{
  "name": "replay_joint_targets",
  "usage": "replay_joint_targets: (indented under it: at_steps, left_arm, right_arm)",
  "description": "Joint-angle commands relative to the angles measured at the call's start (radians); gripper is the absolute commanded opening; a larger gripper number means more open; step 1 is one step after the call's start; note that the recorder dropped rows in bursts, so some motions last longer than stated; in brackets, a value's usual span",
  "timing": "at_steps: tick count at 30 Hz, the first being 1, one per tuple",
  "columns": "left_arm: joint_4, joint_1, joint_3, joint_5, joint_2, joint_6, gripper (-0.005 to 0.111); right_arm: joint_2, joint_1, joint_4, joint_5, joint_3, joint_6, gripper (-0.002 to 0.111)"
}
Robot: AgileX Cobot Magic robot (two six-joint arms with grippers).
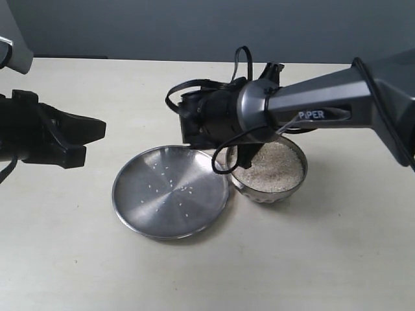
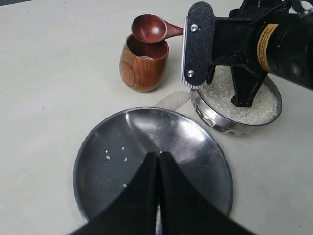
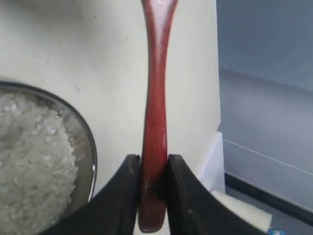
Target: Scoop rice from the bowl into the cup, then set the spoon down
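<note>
The right gripper (image 3: pixel 153 164) pinches the handle of the wooden spoon (image 2: pixel 151 28), whose empty head hangs over the wooden cup (image 2: pixel 143 66). The pour looks finished; next, the spoon needs setting back in the rice bowl.

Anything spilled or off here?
Yes. A few loose rice grains lie scattered on the plate, outside the bowl and cup. A pale patch on the table between cup and bowl may be more spill; too blurred to tell. The spoon sits straight in the right claw.
</note>
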Motion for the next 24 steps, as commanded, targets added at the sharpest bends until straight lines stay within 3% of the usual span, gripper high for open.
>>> replay_joint_targets:
  at_steps: [1, 16, 24]
  left_arm:
    - [-0.01, -0.007, -0.008, 0.006, 0.004, 0.001, 0.0]
    - [-0.002, -0.007, -0.008, 0.006, 0.004, 0.001, 0.0]
    - [-0.002, -0.007, -0.008, 0.006, 0.004, 0.001, 0.0]
  right_arm:
    - [-0.073, -0.034, 0.102, 0.008, 0.003, 0.0, -0.001]
    - [-0.112, -0.049, 0.281, -0.066, 0.003, -0.063, -0.001]
    - [-0.231, -0.221, 0.493, -0.099, 0.003, -0.007, -0.001]
